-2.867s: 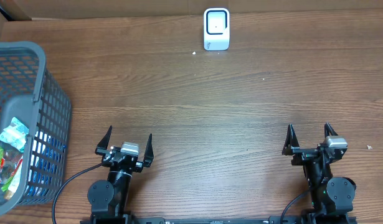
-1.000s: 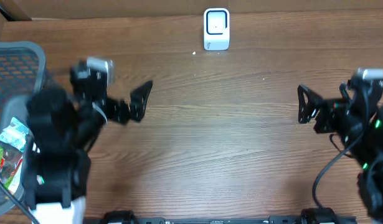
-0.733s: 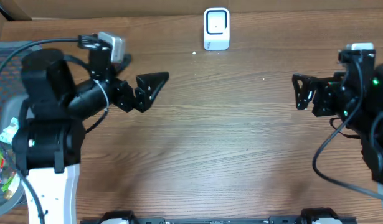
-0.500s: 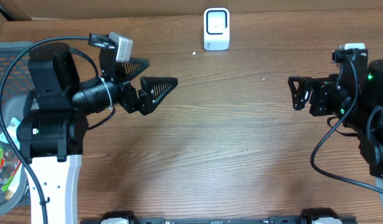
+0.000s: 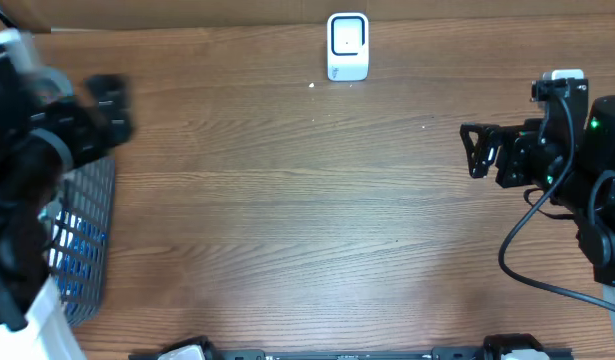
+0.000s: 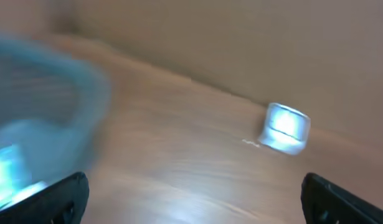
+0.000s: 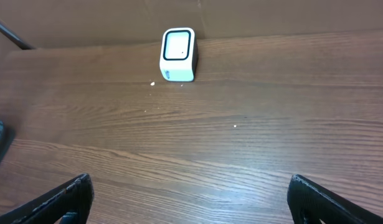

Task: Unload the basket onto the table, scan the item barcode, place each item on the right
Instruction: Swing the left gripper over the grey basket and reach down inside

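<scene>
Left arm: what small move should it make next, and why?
Probably lower the left gripper into the basket to pick something up. Its jaws are open and empty, it hangs by the basket's rim, and nothing is yet in front of the scanner. The right gripper is open and empty too.

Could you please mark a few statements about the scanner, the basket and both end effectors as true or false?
1. The scanner stands at the far edge of the table. True.
2. The right end effector grips an item. False: it is open and empty.
3. The basket stands on the right side. False: it stands at the left edge.
4. The left end effector is open. True.
</scene>
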Robot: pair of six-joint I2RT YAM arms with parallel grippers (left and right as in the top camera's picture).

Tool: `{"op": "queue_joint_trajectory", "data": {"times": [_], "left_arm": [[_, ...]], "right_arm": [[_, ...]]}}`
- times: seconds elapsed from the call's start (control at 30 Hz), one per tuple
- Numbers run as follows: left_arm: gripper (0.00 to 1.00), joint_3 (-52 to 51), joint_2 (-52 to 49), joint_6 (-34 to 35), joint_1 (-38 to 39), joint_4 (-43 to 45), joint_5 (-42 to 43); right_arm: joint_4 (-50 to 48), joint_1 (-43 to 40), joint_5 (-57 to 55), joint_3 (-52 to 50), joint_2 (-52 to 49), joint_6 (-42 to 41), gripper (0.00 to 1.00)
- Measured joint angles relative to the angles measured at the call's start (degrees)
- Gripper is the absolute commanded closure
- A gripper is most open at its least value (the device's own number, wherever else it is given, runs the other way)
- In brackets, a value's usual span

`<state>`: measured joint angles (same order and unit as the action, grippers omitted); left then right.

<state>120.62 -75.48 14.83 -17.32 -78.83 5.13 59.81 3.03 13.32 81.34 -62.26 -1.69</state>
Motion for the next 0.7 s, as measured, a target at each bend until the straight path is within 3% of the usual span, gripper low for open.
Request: {"op": "queue_joint_trajectory", "data": {"times": [0.13, 0.37, 0.57, 0.7], "left_arm": [[0.0, 2.08, -2.58, 6.99, -14.14, -8.74, -9.11], [0.0, 1.99, -10.34, 10.8, -32.7, -10.91, -10.1], [0.03, 1.44, -18.01, 10.8, -34.91, -12.11, -10.08], [0.09, 0.9, -24.44, 10.54, -34.91, -12.02, -9.88]], "right_arm": [[1.46, 0.0, 0.02, 0.0, 0.0, 0.0, 0.0], [1.53, 0.0, 0.0, -0.02, 0.0, 0.0, 0.0], [1.57, 0.0, 0.0, -0.02, 0.0, 0.02, 0.0], [1.6, 0.02, 0.02, 0.0, 0.0, 0.0, 0.0]]}}
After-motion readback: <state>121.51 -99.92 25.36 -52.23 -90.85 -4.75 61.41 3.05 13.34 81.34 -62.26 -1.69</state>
